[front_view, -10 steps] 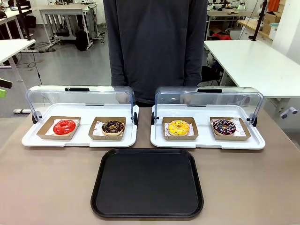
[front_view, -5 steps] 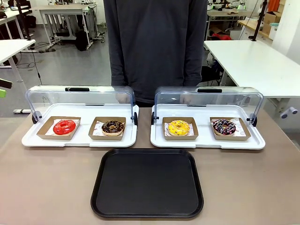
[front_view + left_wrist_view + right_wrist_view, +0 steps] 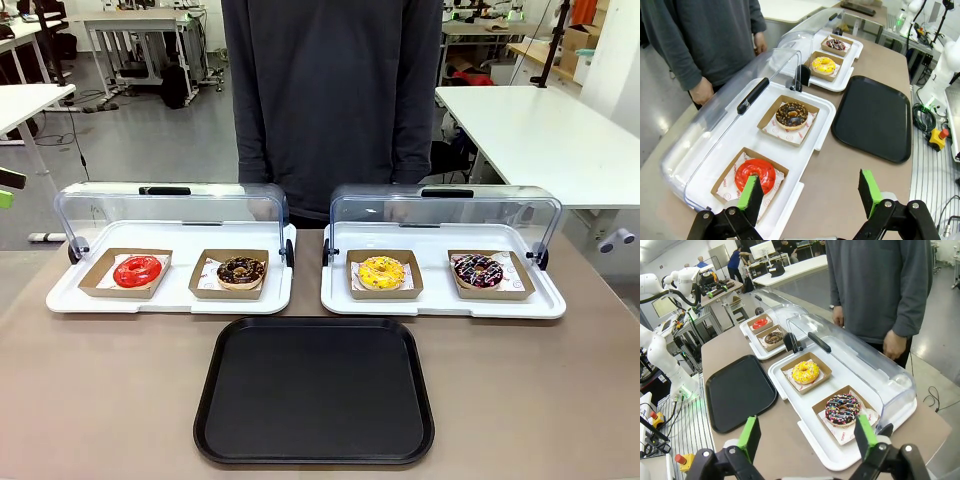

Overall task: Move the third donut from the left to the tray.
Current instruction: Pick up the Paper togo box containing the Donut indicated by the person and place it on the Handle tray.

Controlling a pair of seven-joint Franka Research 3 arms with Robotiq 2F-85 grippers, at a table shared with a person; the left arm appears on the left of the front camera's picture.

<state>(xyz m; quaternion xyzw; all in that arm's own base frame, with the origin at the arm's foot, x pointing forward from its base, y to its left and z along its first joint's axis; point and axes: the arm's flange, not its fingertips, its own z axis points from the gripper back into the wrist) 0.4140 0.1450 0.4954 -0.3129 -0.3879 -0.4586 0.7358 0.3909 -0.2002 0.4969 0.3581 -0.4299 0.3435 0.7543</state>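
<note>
On the far half of the table, front view: the yellow donut sits in its cardboard holder on the right-hand white tray, under a raised clear lid, third in a row of four. The black tray lies bare just in front, and a person stands behind.

Left wrist view: the left gripper hangs with its jaws wide apart and nothing between them, near the red donut. The yellow donut is well away, past the chocolate one.

Right wrist view: the right gripper, jaws likewise spread and empty, looks down on the yellow donut and the sprinkled chocolate donut beside it, with the black tray off to one side.

The likely hazards are soft icing crushed by a tight squeeze, the light holder slipping, a finger striking the raised lid, or the neighbouring donut taken by mistake.
</note>
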